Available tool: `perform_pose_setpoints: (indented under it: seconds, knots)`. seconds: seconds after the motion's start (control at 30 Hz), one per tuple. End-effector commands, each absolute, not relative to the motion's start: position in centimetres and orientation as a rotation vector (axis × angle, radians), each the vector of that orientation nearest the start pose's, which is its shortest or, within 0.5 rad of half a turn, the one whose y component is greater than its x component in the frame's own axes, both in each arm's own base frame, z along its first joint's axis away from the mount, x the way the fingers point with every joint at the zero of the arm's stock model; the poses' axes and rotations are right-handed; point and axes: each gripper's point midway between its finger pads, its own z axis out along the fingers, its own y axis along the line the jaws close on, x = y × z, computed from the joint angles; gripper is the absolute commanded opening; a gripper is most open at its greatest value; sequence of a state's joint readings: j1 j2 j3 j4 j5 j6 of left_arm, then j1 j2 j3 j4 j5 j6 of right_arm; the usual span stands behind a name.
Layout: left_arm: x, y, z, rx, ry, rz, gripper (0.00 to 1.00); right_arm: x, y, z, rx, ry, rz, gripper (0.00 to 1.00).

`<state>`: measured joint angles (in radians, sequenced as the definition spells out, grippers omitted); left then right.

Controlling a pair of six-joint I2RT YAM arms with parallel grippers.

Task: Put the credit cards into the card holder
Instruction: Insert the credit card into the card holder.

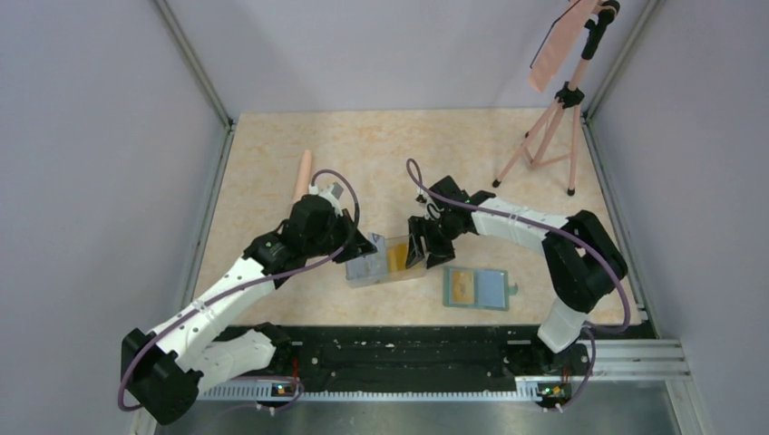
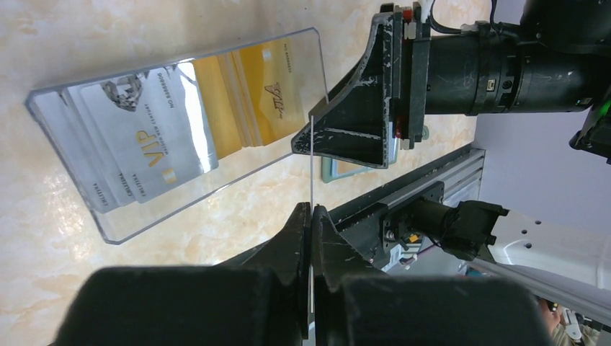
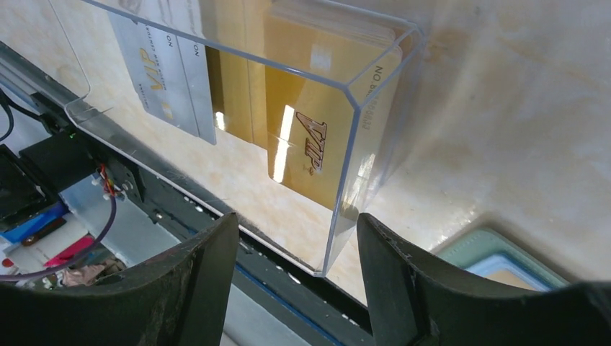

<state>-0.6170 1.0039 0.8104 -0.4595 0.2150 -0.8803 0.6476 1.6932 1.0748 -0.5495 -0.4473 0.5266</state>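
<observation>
Most of the credit cards lie in a clear plastic box (image 1: 385, 263): whitish ones (image 2: 144, 137) to the left, yellow ones (image 3: 317, 130) to the right. My left gripper (image 2: 311, 209) is shut on a thin whitish card, seen edge-on. My right gripper (image 3: 295, 223) is open over the box's right end, with the clear corner between its fingers (image 2: 360, 122) and closer to the right one. The green card holder (image 1: 476, 288) lies open on the table to the right of the box, with a yellow card in its left pocket. Only a corner of the holder (image 3: 504, 256) shows in the right wrist view.
A pink tripod (image 1: 553, 136) holding a pale board stands at the back right. A pink cylinder (image 1: 304, 172) lies behind the left arm. The black rail (image 1: 408, 349) runs along the near table edge, just in front of the box and holder.
</observation>
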Motion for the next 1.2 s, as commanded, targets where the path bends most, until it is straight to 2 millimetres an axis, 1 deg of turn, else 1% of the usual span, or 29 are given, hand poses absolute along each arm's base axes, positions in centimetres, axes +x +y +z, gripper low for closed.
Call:
perform_pose_setpoints:
  seconds: [0.0, 0.1, 0.13, 0.17, 0.23, 0.33, 0.43, 0.53, 0.63, 0.73, 0.83, 0.9, 0.97, 1.03, 1.1, 1.17]
  knots:
    - [21.1, -23.2, 20.7, -0.178, 2.341, -1.029, 0.00, 22.9, 32.1, 8.4, -0.370, 2.811, 0.990, 0.61]
    - [21.1, -23.0, 20.9, -0.184, 2.331, -1.025, 0.00, 22.8, 34.0, 8.7, -0.392, 2.801, 1.034, 0.61]
    - [21.1, -22.9, 20.9, -0.186, 2.328, -1.022, 0.00, 22.7, 34.7, 8.5, -0.406, 2.806, 1.039, 0.61]
    - [21.1, -22.9, 20.9, -0.187, 2.325, -1.020, 0.00, 22.8, 35.5, 8.9, -0.424, 2.794, 1.055, 0.62]
    - [21.2, -22.7, 21.0, -0.192, 2.319, -1.014, 0.00, 22.8, 36.9, 9.1, -0.457, 2.786, 1.072, 0.63]
    - [21.1, -22.6, 21.2, -0.196, 2.311, -1.010, 0.00, 22.8, 38.5, 9.4, -0.492, 2.773, 1.097, 0.65]
    - [21.2, -22.3, 21.5, -0.199, 2.297, -1.002, 0.00, 23.1, 38.7, 9.7, -0.505, 2.761, 1.089, 0.65]
    - [21.2, -22.4, 21.6, -0.196, 2.293, -1.008, 0.00, 23.4, 37.7, 10.2, -0.501, 2.739, 1.029, 0.67]
    - [21.3, -23.0, 21.5, -0.171, 2.299, -1.037, 0.00, 24.0, 35.4, 10.5, -0.446, 2.734, 0.999, 0.67]
    - [21.3, -24.2, 21.1, -0.147, 2.324, -1.089, 0.00, 24.8, 31.8, 10.7, -0.348, 2.731, 0.967, 0.67]
    - [21.1, -25.7, 20.4, -0.117, 2.372, -1.164, 0.00, 25.1, 27.4, 10.8, -0.251, 2.739, 0.906, 0.67]
    - [20.9, -26.9, 19.8, -0.098, 2.402, -1.212, 0.00, 24.7, 23.9, 10.5, -0.161, 2.755, 0.865, 0.67]
    - [20.9, -28.1, 19.2, -0.078, 2.418, -1.241, 0.00, 24.7, 20.3, 10.7, -0.042, 2.753, 0.830, 0.66]
    - [20.7, -29.3, 18.8, -0.057, 2.429, -1.261, 0.00, 24.5, 17.1, 11.1, 0.066, 2.746, 0.801, 0.66]
    - [20.5, -30.4, 18.4, -0.043, 2.439, -1.285, 0.00, 24.2, 14.5, 11.6, 0.160, 2.737, 0.767, 0.66]
    - [20.2, -31.5, 18.0, -0.021, 2.453, -1.305, 0.00, 23.8, 12.5, 12.0, 0.233, 2.736, 0.720, 0.66]
